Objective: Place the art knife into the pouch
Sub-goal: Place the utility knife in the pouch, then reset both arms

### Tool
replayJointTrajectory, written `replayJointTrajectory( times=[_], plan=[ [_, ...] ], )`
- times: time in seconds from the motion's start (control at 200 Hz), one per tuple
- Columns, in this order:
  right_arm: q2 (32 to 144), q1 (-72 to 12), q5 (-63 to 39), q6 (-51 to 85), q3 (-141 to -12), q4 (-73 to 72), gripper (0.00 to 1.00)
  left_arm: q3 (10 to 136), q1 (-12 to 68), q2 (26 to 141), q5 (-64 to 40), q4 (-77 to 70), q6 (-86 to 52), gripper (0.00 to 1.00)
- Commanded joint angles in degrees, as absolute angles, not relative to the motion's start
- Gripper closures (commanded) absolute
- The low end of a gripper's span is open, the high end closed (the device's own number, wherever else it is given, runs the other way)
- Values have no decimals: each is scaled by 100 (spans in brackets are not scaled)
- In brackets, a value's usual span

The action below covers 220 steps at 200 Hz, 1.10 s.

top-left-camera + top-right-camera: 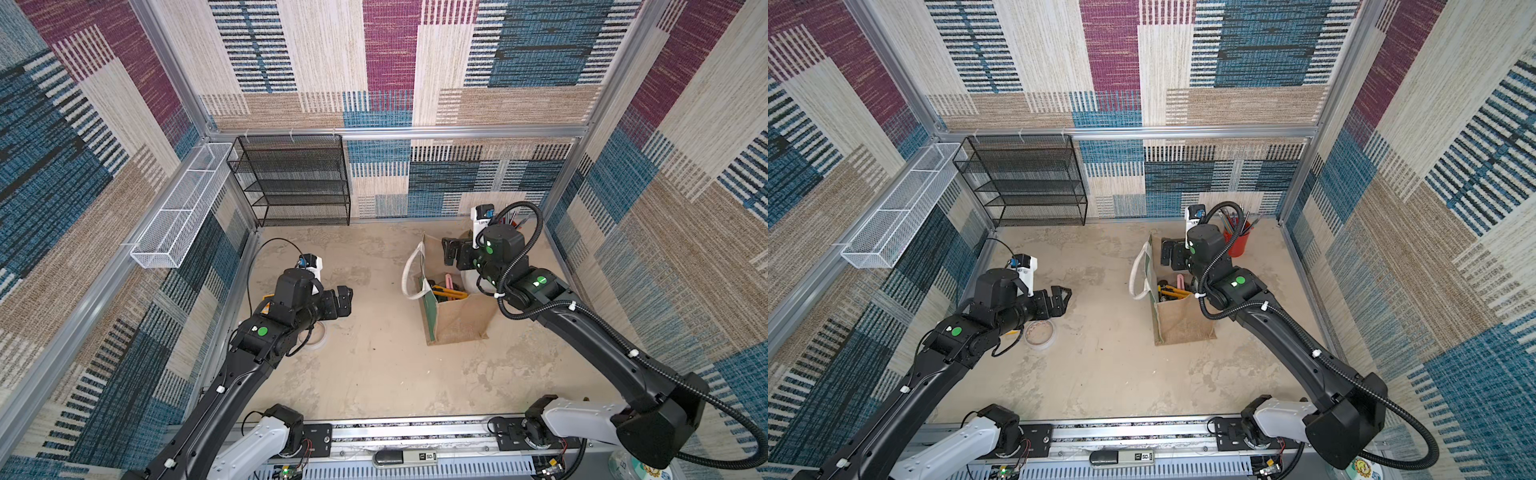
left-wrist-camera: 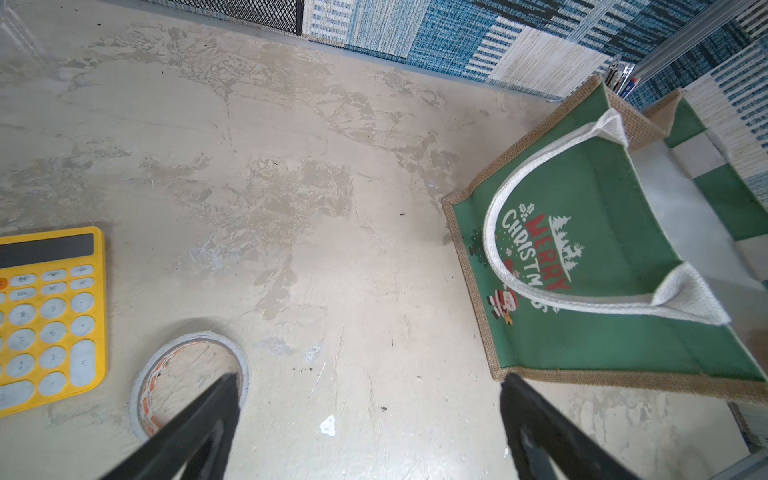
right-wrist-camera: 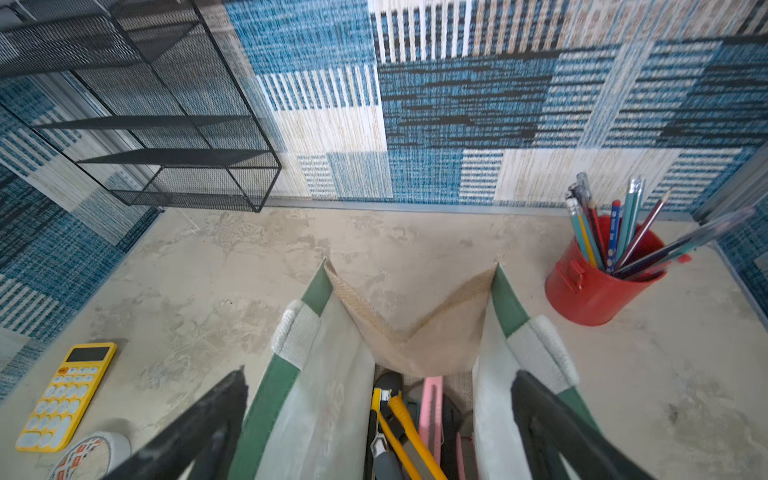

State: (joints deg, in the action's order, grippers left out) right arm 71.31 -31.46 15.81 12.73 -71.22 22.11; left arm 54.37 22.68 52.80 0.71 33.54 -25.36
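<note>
**Yellow knife lying in the pouch, right fingers spread above it**

Jute and green cloth are standing open under the right gripper (image 3: 378, 419), whose fingers (image 3: 208, 428) are spreading wide, up clear above the pouch (image 3: 419, 349), holding nothing. Down in the pouch's mouth the art knife (image 3: 409, 432), yellow and black, is lying among other cutters, with a pink one (image 3: 432, 407) just beside it. In both top views the knife (image 1: 451, 293) is showing inside the pouch (image 1: 461, 322), below the right gripper (image 1: 451, 251).

The left gripper (image 2: 370, 419) is hovering well apart from the pouch (image 2: 602, 257), its fingers (image 2: 208, 415) also standing wide and empty, above a tape roll (image 2: 189, 378) and near a yellow calculator (image 2: 50, 316). A red cup (image 3: 598, 286) of pencils is sitting near the pouch, toward the back wall.

Judging by how things lie, the placing step is finishing: the knife is resting in the pouch and nothing is gripping it. What is left looks like a retreat. The right arm is needing to stay up clear of the pouch, since the white handles (image 1: 411, 274) are looping close by; a sideways pull could be snagging a handle or tipping the pouch.
</note>
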Motion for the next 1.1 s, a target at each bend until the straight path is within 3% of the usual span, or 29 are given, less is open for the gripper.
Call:
replayJointTrajectory(
  times=[0.0,0.531,0.706,0.931,1.097],
  plan=[
    [6923,-3123,1762,1051,-7097,1984,0,5163,2268,5245,275,2472,-2879,1],
    [5712,-1748,2360,1639,-5016,532,0,4318,2155,5819,2027,1064,-1837,1],
    [5626,-1314,2976,1878,-4245,165,1,3889,1872,5823,2354,587,-1428,1],
    [5329,-1143,3635,2061,-3164,-666,0,2837,1542,6004,2158,-835,-852,1],
    [5326,-1129,3763,2140,-2319,-1507,0,2725,1415,5924,2054,-1019,-696,1]
  ],
)
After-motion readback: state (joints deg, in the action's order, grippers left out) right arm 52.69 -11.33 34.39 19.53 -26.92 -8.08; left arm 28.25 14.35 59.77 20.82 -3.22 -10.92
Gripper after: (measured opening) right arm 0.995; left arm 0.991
